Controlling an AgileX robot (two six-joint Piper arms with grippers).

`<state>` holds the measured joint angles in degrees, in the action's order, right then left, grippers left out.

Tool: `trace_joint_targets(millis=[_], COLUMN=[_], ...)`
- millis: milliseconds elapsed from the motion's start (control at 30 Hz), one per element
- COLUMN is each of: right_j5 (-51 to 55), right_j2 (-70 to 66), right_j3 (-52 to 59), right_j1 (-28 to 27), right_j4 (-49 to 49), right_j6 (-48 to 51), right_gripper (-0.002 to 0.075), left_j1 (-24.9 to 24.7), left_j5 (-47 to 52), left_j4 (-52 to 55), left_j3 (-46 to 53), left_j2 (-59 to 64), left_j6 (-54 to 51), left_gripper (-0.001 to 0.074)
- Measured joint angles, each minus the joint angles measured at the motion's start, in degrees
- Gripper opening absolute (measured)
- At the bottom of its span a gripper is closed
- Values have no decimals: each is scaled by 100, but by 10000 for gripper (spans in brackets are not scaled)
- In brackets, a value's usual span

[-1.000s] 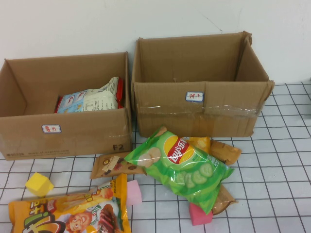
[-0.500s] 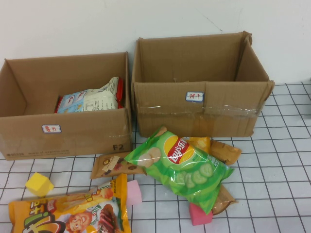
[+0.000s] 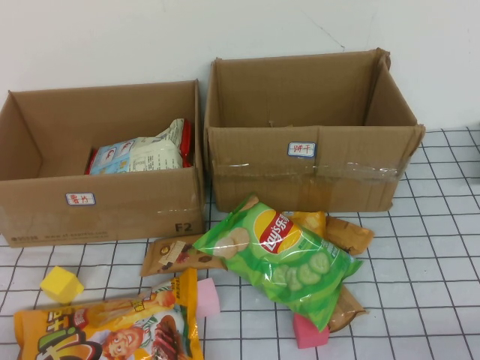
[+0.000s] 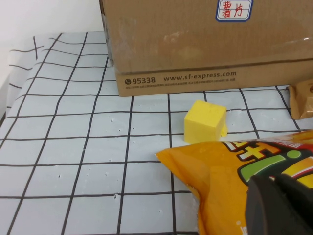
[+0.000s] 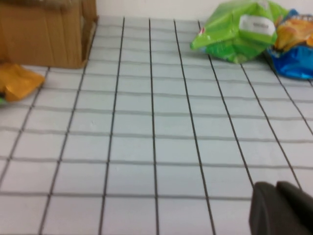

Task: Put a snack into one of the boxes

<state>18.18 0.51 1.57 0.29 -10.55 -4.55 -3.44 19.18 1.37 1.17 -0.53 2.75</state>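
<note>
green chip bag (image 3: 281,255) mid-frame on the counter (image 3: 435,247) below two boxes, left gripper (image 4: 283,205) over orange bag (image 4: 230,171), right gripper (image 5: 281,208) lower right, both closed, right one empty, can't tell if left holds anything

Two cardboard boxes are standing on the surface (image 3: 435,247): the left box (image 3: 45,217) and the right box (image 3: 247,172). One green chip bag (image 3: 281,259) and one orange snack bag (image 3: 105,334) are lying in front of them, the green one partly hiding at least three brown packets (image 3: 176,255). Three foam blocks are sitting there: one yellow block (image 3: 61,285), one pink block (image 3: 206,296) and another pink block (image 3: 307,331). Two grippers are showing: the left gripper (image 4: 281,203) over the orange snack bag, the right gripper (image 5: 281,208) over bare grid.
</note>
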Motion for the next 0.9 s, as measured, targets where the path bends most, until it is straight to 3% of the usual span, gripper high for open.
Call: trace_joint_targets(millis=[233,533,633,800,900], right_j5=[-530,-789,-809,-878,-880], right_j2=[0,0,0,0,0], right_j3=[0,0,0,0,0], right_j1=[0,0,0,0,0], right_j4=[917,4791,5184,5293,5302], right_j6=[0,-536,-570,-425,-125], right_gripper=[-1,-1,-1,-1,-1], left_j1=[0,0,0,-25,-36], left_j5=[0,9,-132,-1118,-1686], left_j4=[0,269,286,-2241,-3481], left_j3=[0,0,11,36,36], left_j2=[0,0,0,0,0], left_j6=[0,0,309,2519,3179], left_gripper=[-2,-2,-2,-2,-2])
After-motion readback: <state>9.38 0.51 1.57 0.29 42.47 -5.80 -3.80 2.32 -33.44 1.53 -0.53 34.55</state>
